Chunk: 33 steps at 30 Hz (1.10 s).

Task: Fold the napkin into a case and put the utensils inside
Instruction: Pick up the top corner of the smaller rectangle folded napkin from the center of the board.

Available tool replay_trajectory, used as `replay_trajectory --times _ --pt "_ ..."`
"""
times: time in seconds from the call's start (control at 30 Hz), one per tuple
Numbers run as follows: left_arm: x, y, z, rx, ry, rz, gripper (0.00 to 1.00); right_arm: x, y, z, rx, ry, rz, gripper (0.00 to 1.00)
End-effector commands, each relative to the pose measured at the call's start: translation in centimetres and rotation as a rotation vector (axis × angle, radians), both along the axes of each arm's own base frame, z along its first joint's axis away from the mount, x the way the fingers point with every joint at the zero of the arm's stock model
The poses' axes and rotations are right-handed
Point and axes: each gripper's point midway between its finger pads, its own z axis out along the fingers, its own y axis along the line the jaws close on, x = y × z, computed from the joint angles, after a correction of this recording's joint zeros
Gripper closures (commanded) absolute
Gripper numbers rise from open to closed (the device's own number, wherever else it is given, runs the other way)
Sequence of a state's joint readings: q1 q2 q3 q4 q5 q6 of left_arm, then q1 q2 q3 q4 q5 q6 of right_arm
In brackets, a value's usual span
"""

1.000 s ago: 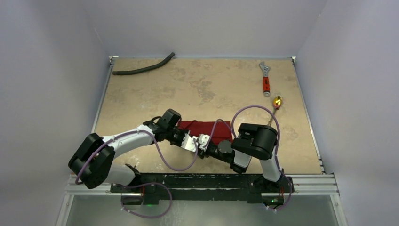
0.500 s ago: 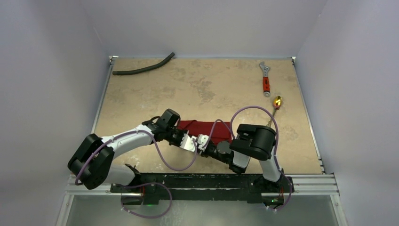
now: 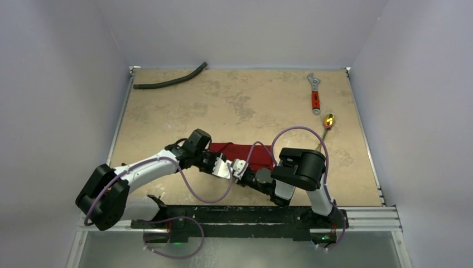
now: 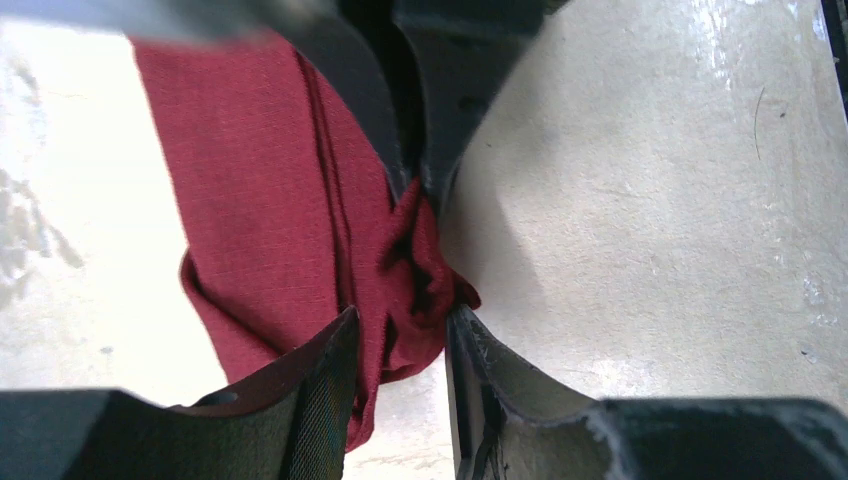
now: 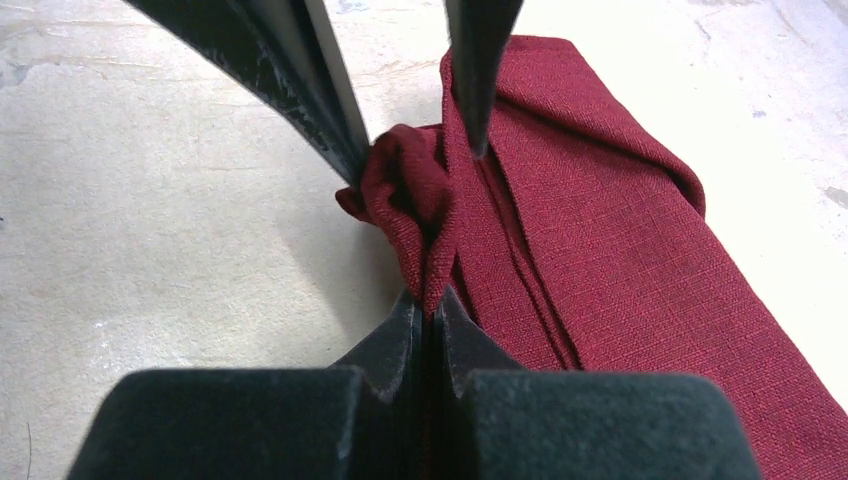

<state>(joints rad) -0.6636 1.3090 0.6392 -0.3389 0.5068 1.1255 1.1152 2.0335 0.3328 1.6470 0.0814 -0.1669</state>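
At table (image 3: 234,106) centre, napkin (image 3: 245,152) near edge hidden.

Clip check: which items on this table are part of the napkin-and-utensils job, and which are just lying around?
Part of the job: dark red napkin, pinched by the right gripper; gold spoon.
Lying about: black hose; red-handled wrench.

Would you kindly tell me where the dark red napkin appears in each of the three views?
Top external: napkin lies just below centre.
Left wrist: napkin fills left of centre, top to bottom.
Right wrist: napkin runs from centre to lower right.
Shared landmark: the right pincer, shut on the napkin's bunched end.
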Motion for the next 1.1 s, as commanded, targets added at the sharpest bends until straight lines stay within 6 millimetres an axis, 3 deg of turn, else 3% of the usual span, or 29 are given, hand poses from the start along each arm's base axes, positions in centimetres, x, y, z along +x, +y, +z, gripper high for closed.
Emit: replay_trajectory --times 0.0,0.2,0.33,0.53,0.87,1.07 --pt "0.5 -0.7 3.4 -0.095 -0.031 0.03 0.64 0.2 1.5 10.6 0.389 -0.197 0.007 1.0" --pt "-1.0 1.9 4.7 -0.073 0.003 0.061 0.64 -0.1 1.3 10.8 0.399 -0.177 0.012 1.0" --pt "1.7 2.7 5.4 -0.133 -0.045 0.205 0.64 -0.3 1.4 10.7 0.41 -0.151 0.019 1.0" --pt "6.1 1.3 5.6 -0.196 0.054 0.393 0.65 -0.6 1.3 10.7 0.428 -0.112 0.026 1.0" --pt "7.2 0.2 2.9 -0.199 0.085 0.413 0.71 -1.2 1.3 11.1 0.459 -0.064 0.044 1.0" --pt "6.4 -0.5 1.4 -0.154 0.072 0.413 0.61 -1.3 1.4 11.1 0.467 -0.048 0.051 1.0"
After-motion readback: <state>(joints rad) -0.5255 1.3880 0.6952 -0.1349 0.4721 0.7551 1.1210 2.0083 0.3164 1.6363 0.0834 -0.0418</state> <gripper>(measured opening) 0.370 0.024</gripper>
